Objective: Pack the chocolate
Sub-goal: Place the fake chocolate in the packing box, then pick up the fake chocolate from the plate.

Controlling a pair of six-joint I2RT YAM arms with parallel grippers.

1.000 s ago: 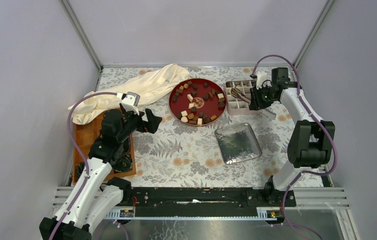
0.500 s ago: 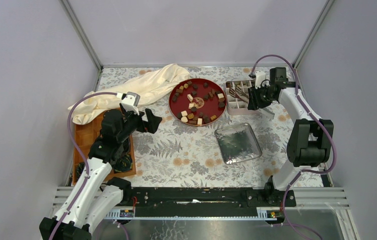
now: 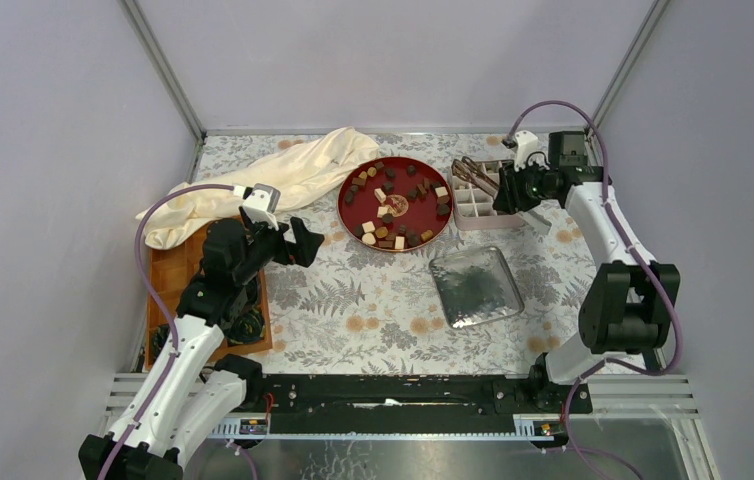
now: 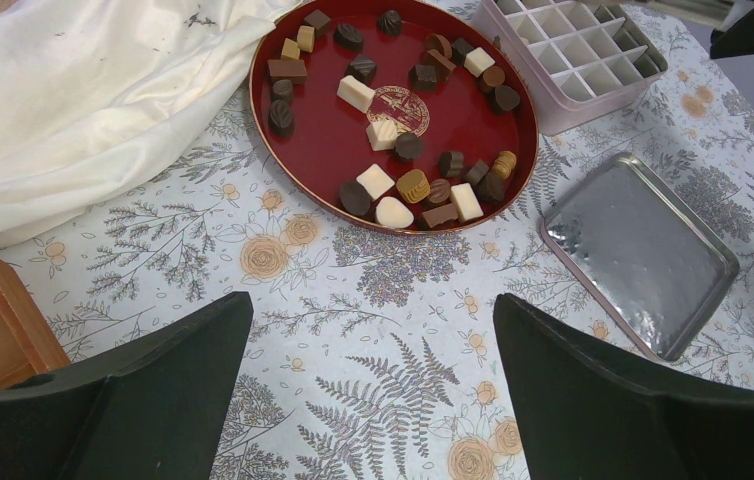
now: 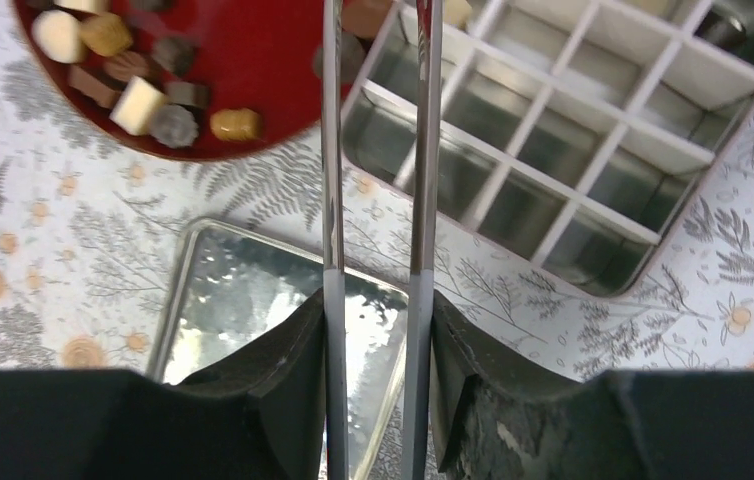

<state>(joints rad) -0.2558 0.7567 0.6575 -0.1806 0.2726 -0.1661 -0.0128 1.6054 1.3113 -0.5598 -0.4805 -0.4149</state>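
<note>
The chocolate [image 3: 393,205] lies as several dark, tan and cream pieces on a round red plate [image 3: 351,192] at the back middle, which also shows in the left wrist view [image 4: 323,140]. My right gripper [image 3: 509,192] [image 5: 378,300] is shut on metal tongs [image 5: 331,180]. Their two blades reach out over the near-left corner of a pale compartment box [image 3: 480,205] [image 5: 593,150] and run out of the top of the right wrist view. My left gripper [image 3: 298,240] [image 4: 373,310] hangs open over the flowered cloth, short of the plate, with nothing between its fingers.
A shiny metal tray [image 3: 475,287] lies in front of the box. A cream cloth [image 3: 273,178] is heaped at the back left. A wooden tray [image 3: 168,270] with dark coiled items sits at the left edge under my left arm.
My right arm has drawn back and risen a little, and the tongs' tips have swung up and toward the back over the box. The left arm has not moved.
</note>
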